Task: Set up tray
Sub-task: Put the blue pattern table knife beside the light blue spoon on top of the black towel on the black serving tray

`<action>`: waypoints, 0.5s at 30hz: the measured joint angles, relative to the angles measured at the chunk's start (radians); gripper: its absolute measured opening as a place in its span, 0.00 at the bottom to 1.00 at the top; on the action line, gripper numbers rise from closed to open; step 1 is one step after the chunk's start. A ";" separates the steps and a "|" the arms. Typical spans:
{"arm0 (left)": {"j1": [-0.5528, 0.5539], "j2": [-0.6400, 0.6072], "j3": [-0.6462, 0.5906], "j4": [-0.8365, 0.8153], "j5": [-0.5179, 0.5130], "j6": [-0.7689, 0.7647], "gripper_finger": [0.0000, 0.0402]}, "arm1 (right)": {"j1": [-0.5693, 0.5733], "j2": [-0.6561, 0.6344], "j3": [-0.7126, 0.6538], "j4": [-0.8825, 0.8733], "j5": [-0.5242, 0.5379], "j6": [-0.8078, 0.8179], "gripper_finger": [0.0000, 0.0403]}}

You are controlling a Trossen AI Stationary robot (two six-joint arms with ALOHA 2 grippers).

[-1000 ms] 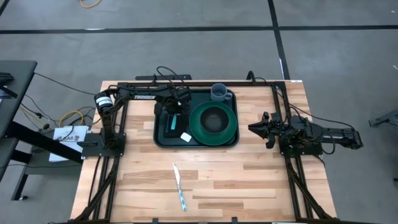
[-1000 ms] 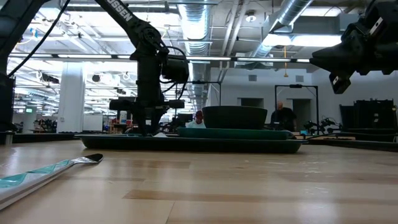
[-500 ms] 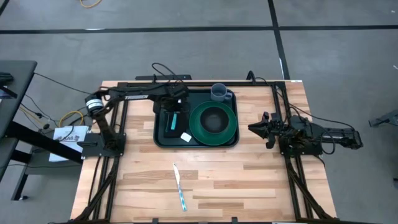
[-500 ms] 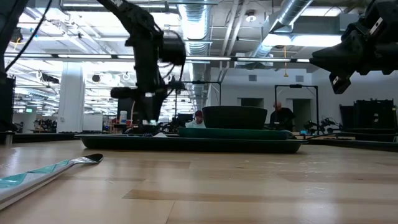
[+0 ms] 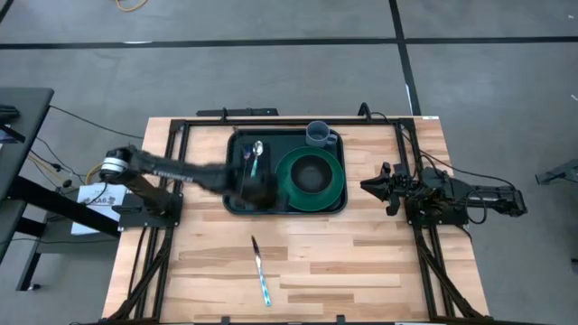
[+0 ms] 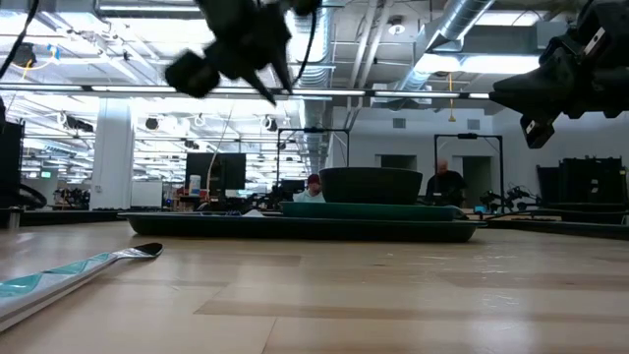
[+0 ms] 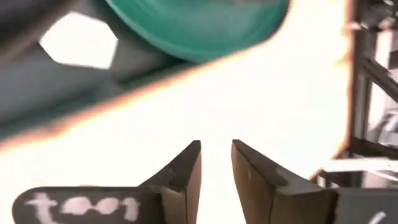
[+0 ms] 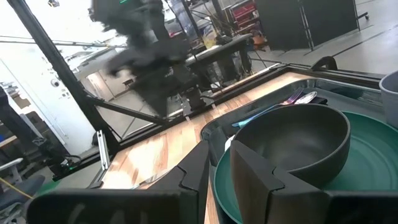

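A: Where was the tray (image 5: 237, 200)?
B: Far side of the worktop (image 5: 361, 253). Left tool (image 5: 256, 191), blurred, seemingly over its near edge, fingers slightly apart, empty. Right tool (image 5: 372, 186) just beside it, still, also slightly open and empty.

tray (image 5: 237, 204): under the left gripper (image 5: 256, 191), left of the right gripper (image 5: 372, 186)
plate (image 5: 336, 177): in the tray, between the two grippers
bowl (image 5: 310, 172): on the plate
cup (image 5: 318, 134): in the tray's far corner, behind the plate
spoon (image 5: 256, 155): in the tray, behind the left gripper
knife (image 5: 260, 272): on the table (image 5: 379, 262), before the left gripper, apart from the tray
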 joint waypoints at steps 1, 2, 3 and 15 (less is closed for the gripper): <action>-0.048 0.000 0.000 0.015 -0.027 -0.054 0.19 | 0.000 0.000 0.000 0.000 0.000 0.000 0.15; -0.096 0.001 0.000 0.025 -0.052 -0.110 0.19 | 0.000 0.000 0.000 0.000 0.000 0.000 0.15; -0.141 0.001 0.000 0.029 -0.078 -0.170 0.19 | 0.000 0.000 0.000 0.000 0.000 0.000 0.15; -0.526 0.075 0.001 0.026 -0.362 -0.773 0.19 | 0.000 0.000 0.000 0.000 0.000 0.000 0.15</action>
